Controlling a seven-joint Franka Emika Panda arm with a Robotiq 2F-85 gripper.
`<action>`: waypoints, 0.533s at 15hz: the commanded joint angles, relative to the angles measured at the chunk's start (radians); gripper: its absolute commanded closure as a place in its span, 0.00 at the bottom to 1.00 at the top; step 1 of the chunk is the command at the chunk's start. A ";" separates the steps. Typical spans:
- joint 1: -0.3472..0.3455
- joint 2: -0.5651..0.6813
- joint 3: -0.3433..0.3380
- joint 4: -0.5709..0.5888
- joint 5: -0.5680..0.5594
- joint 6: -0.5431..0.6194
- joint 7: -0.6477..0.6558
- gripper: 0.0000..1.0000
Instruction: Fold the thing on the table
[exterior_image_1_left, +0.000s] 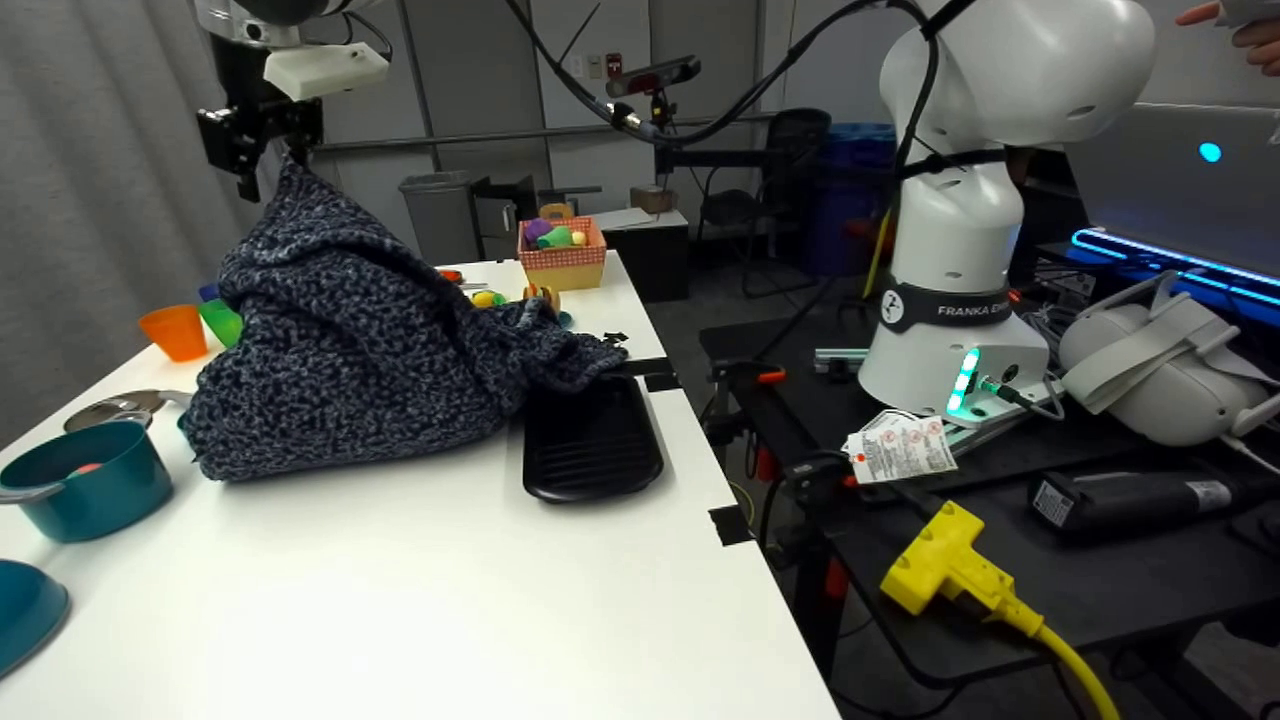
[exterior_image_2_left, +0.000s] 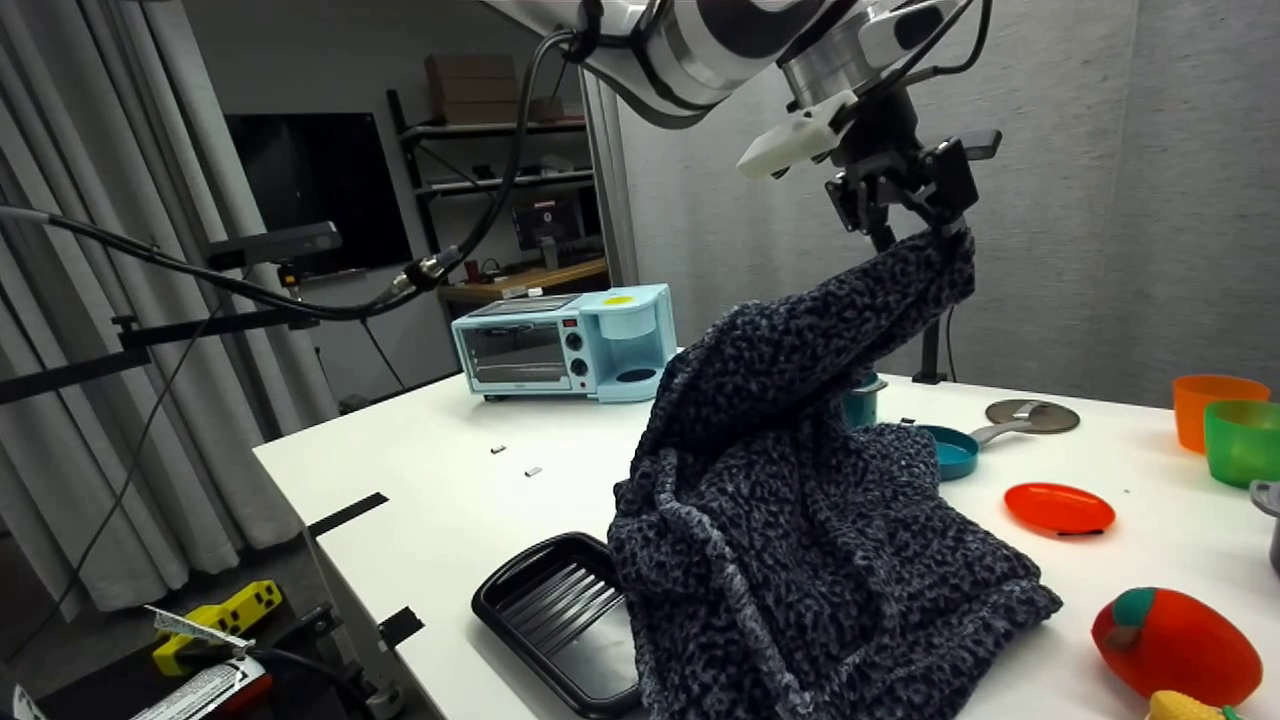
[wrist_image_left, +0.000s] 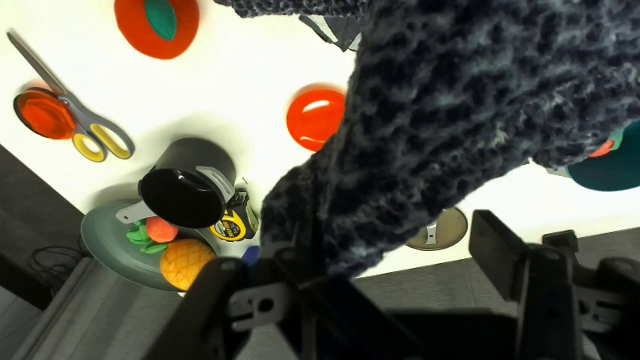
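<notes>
Cloth (exterior_image_2_left: 800, 520) touches one side of our tool (exterior_image_2_left: 913, 218), its jaws spread apart; from that raised end it slopes down onto the surface (exterior_image_1_left: 430, 590), toward the base (exterior_image_1_left: 945, 350), where we judge the fold should go.

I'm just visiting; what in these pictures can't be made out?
How the raised cloth meets the gripper: dark and blurred in the wrist view.
Part of the red plate: hidden by the cloth in the wrist view.
Part of the black tray: hidden by the cloth in both exterior views.
Teal dish: cut off by an exterior view's left edge.
</notes>
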 joint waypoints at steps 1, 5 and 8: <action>-0.043 -0.034 0.052 0.019 -0.042 -0.082 -0.007 0.00; -0.046 -0.098 0.055 -0.034 -0.124 -0.178 -0.057 0.00; -0.040 -0.158 0.039 -0.075 -0.233 -0.214 -0.050 0.00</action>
